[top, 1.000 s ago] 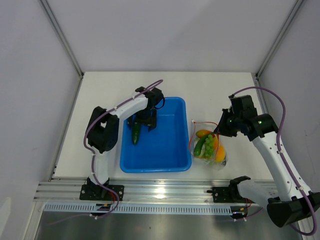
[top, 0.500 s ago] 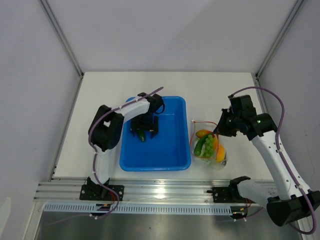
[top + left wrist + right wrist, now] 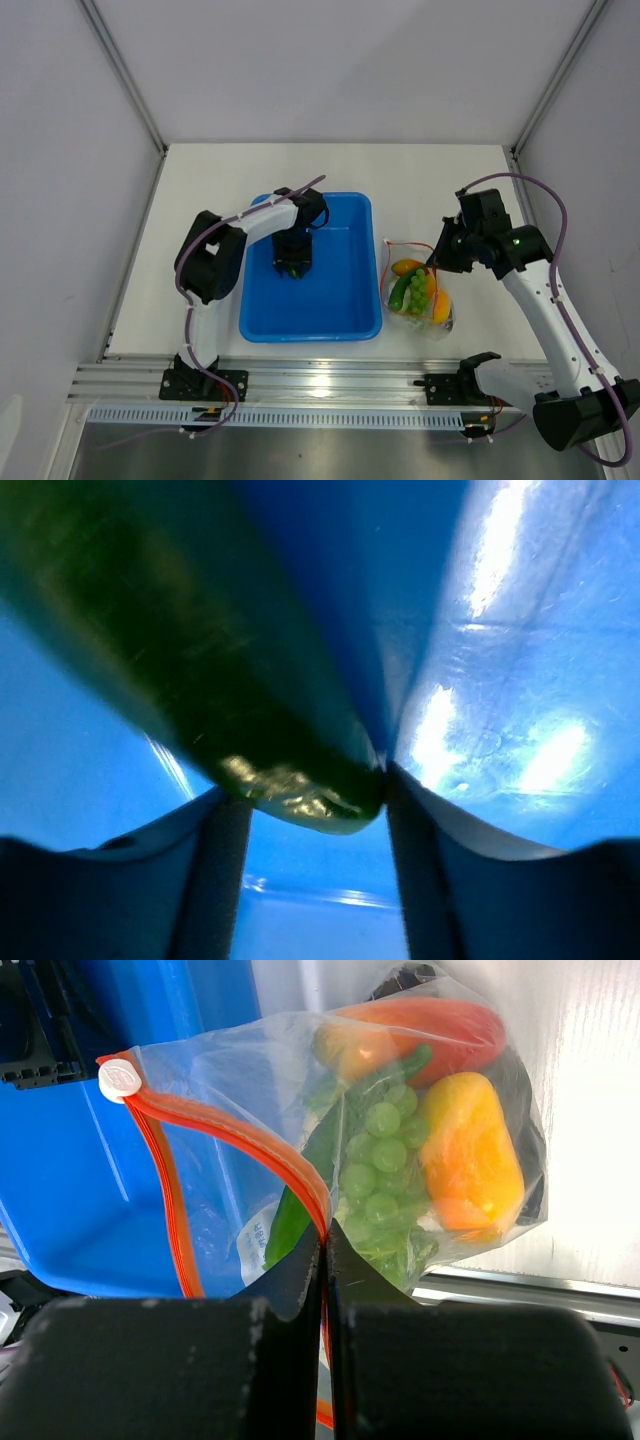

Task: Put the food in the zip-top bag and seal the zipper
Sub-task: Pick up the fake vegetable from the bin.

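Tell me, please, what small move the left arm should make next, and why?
Probably close the left gripper firmly on the cucumber: it fills the gap between the jaws in the blue tray, but a firm clamp isn't evident. The right gripper, shut on the zipper, holds the zip-top bag mouth open for it.

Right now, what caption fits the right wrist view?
Right gripper pinches the zipper of the open zip-top bag, food inside, beside the blue tray.

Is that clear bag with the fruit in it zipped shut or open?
Open. On the bag, the orange zipper splits into two strips spreading apart from the white slider, leaving a gap.
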